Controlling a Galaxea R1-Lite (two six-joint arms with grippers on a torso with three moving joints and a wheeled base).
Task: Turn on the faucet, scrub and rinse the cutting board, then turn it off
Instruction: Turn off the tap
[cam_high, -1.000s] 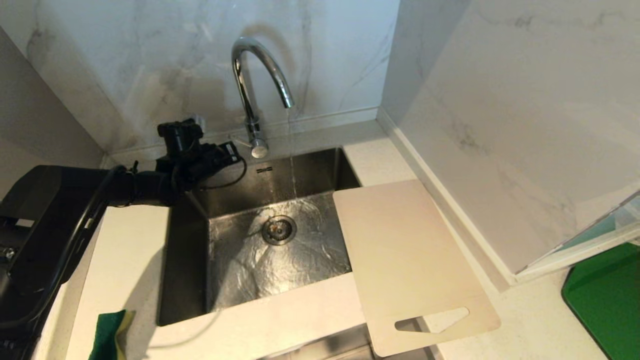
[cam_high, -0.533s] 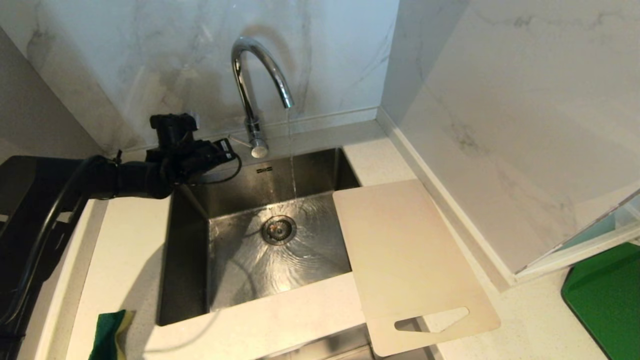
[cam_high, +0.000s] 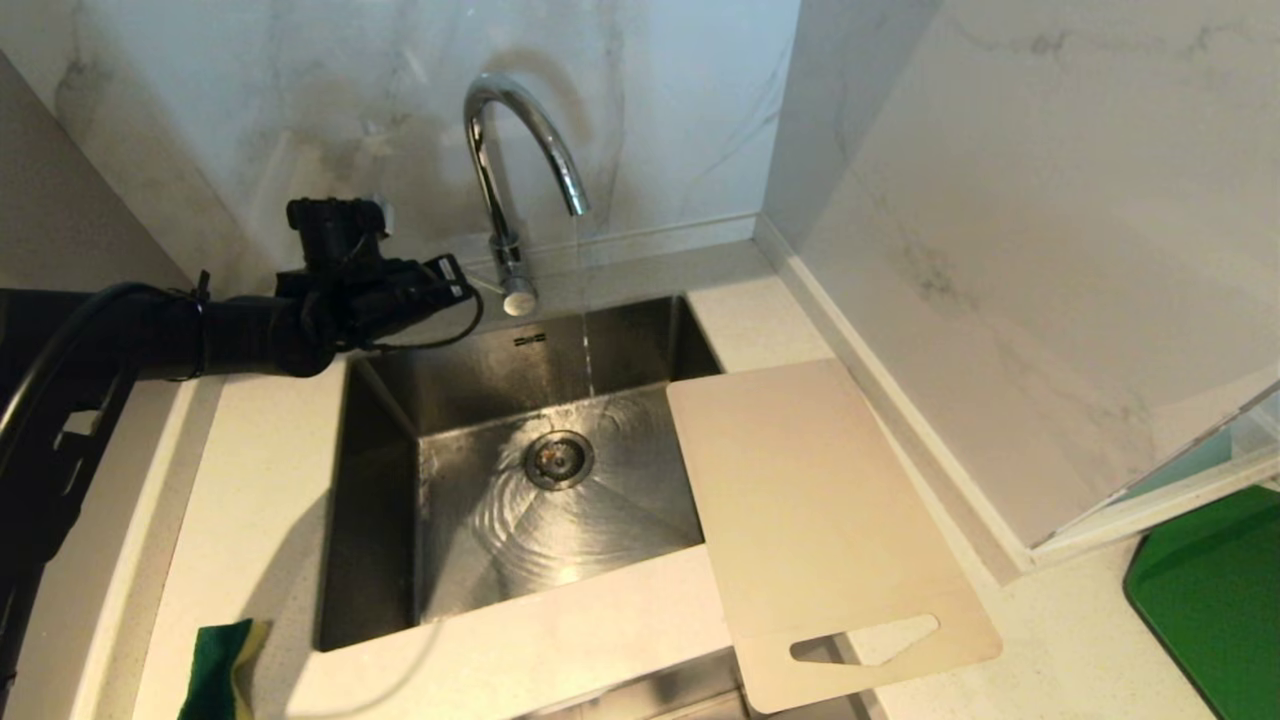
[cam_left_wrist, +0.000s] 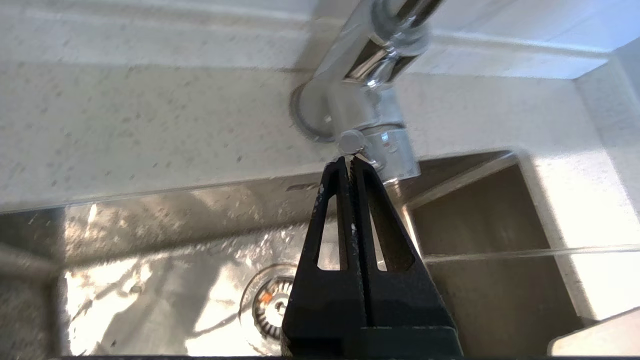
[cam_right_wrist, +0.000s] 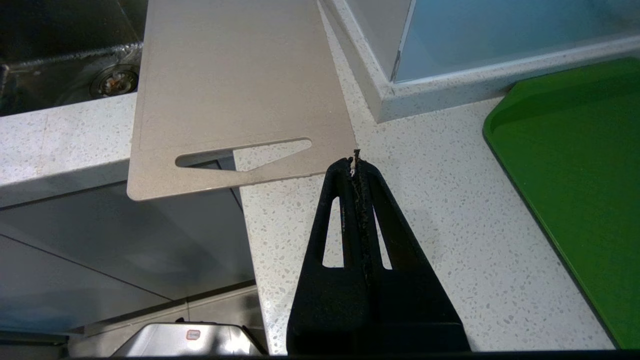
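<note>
White speckled stone forms the counter (cam_high: 260, 480), set into a corner of marble walls, with one steel sink (cam_high: 380, 500) sunk in it. One faucet (cam_high: 500, 180) rises behind the sink's back rim, and a thin stream of water falls from its spout into the basin near the single drain (cam_high: 558, 459).

The left tool (cam_left_wrist: 350, 159) has its two fingers pressed together with nothing between them. Its tip sits right at the end of the faucet's small side lever (cam_left_wrist: 351, 141); whether it touches cannot be told. Beneath the tool lies the open basin, and beyond its tip the strip of counter along the back wall.

The right tool (cam_right_wrist: 356, 161), also pressed together and empty, hangs over bare counter. Just ahead of its tip is the near short edge of the one cutting board (cam_high: 810, 520), beside the handle slot (cam_right_wrist: 245, 159). The board lies flat along the sink's right rim, one long edge jutting over the basin and its slotted corner overhanging the counter's front edge. Off to the tool's other side, one green mat (cam_right_wrist: 575, 165) lies apart from the board with clear counter between.

One green-and-yellow sponge (cam_high: 215, 670) sits at the front-left counter edge.
</note>
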